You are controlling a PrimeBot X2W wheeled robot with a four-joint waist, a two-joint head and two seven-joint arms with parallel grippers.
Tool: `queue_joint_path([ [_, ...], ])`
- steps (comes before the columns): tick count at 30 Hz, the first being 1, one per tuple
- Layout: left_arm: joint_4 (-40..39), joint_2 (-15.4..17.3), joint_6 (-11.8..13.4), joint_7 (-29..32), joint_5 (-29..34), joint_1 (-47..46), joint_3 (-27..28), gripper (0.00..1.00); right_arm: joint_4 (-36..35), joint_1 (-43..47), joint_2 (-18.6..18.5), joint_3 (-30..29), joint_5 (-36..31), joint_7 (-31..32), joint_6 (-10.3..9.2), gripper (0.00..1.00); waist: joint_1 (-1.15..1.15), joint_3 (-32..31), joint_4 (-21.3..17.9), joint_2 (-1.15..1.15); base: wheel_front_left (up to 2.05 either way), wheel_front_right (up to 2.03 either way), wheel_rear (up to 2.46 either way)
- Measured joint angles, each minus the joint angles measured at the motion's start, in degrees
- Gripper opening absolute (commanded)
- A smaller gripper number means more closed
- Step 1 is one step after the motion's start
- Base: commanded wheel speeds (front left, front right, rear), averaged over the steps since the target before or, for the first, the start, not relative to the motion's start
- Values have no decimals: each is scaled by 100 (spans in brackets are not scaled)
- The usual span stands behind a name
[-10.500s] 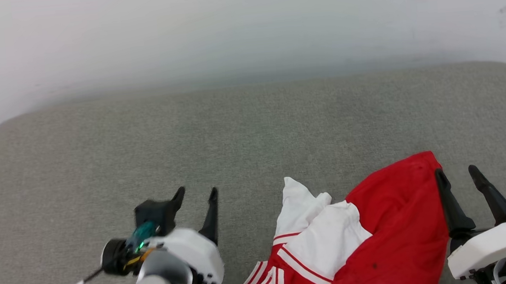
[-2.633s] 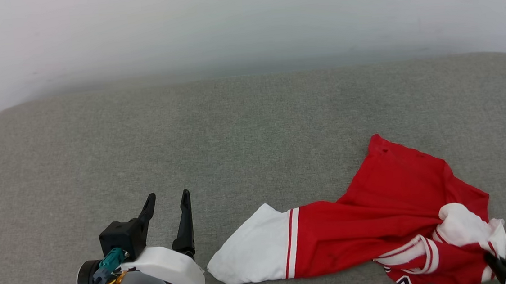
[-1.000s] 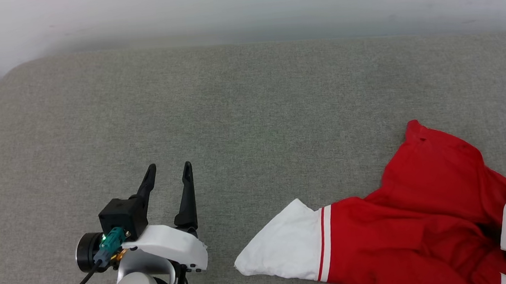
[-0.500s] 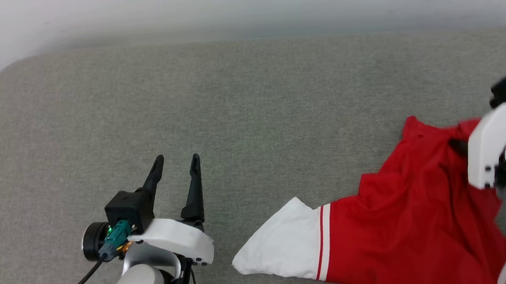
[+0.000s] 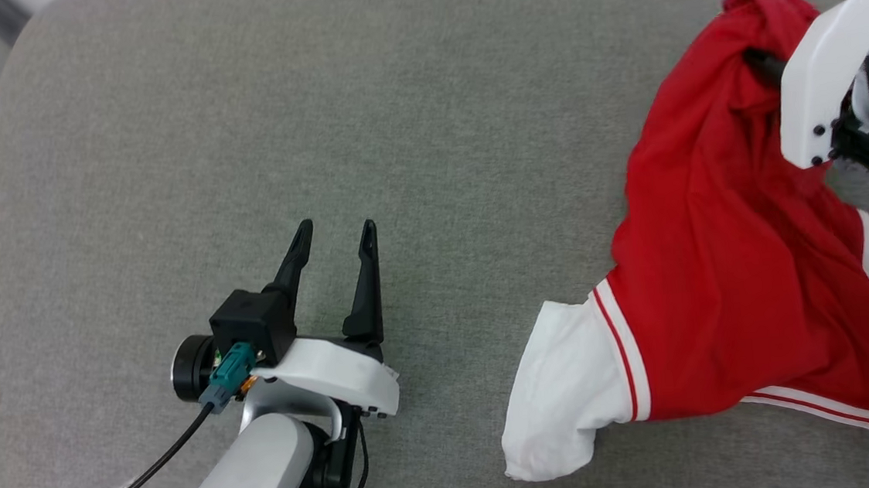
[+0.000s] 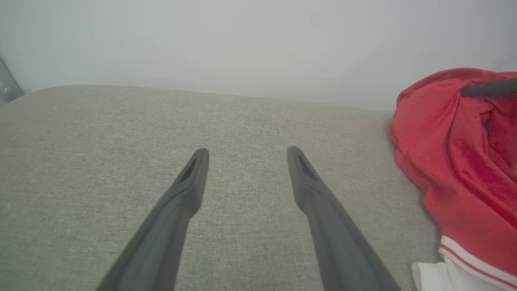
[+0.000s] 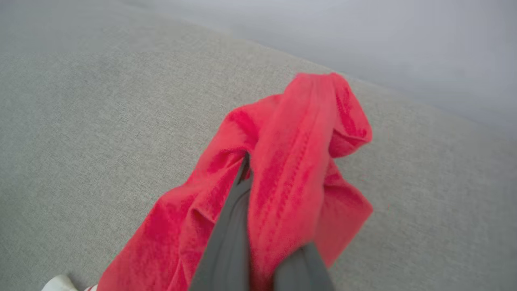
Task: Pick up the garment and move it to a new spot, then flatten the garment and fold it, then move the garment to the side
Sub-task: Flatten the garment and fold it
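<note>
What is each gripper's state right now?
Left gripper: open, empty.
Right gripper: shut on the jersey.

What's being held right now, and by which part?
The right hand grips the red jersey with white striped sleeves by a bunched fold of its red body; the left hand is empty.

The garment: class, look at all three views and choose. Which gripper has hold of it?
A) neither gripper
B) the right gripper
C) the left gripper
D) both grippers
B: the right gripper is shut on a bunch of the garment, lifting its red cloth, while the left gripper stands open over the grey cushion, apart from it.
</note>
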Motion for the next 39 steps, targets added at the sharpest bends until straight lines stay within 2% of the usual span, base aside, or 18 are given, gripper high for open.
queue_joint_path([
  [6, 156, -159, -114, -44, 59, -215, -22, 100, 928, -55, -12, 328, 274, -655, -1, 0, 1, 332, 225, 0, 0, 0, 0],
  [7, 180, -180, -118, -51, 70, -230, -24, 100, 1044, -57, -12, 375, 319, -799, -1, 58, 1, 360, 255, 0, 0, 0, 0],
  [8, 210, -193, -125, -54, 89, -236, -27, 100, 1137, -61, -11, 421, 358, -962, -1, 100, 1, 370, 274, 0, 0, 0, 0],
  [18, 443, -22, -113, -69, 66, 67, 131, 100, 1403, 243, -10, 769, 530, -2430, 0, 100, 0, -261, 18, 0, 0, 0, 0],
  [25, 352, 201, 5, 32, -19, 452, 193, 100, 1201, 1023, -21, 155, 146, -3524, -1, 100, -1, -894, -391, 0, 0, 0, 0],
  [29, 229, 330, 118, 113, -105, 726, 258, 100, 836, 1739, 81, -313, -168, -3979, -1, 100, -1, -1216, -651, 0, 0, 0, 0],
  [34, 32, 458, 250, 170, -158, 984, 333, 100, 126, 2746, 229, -910, -464, -4150, -1, 100, -1, -1544, -951, 0, 0, 0, 0],
  [39, -67, 517, 344, 247, -238, 1262, 332, 100, -922, 3850, 568, -1390, -721, -4101, -1, 100, -2, -1838, -1142, 0, 0, 0, 0],
])
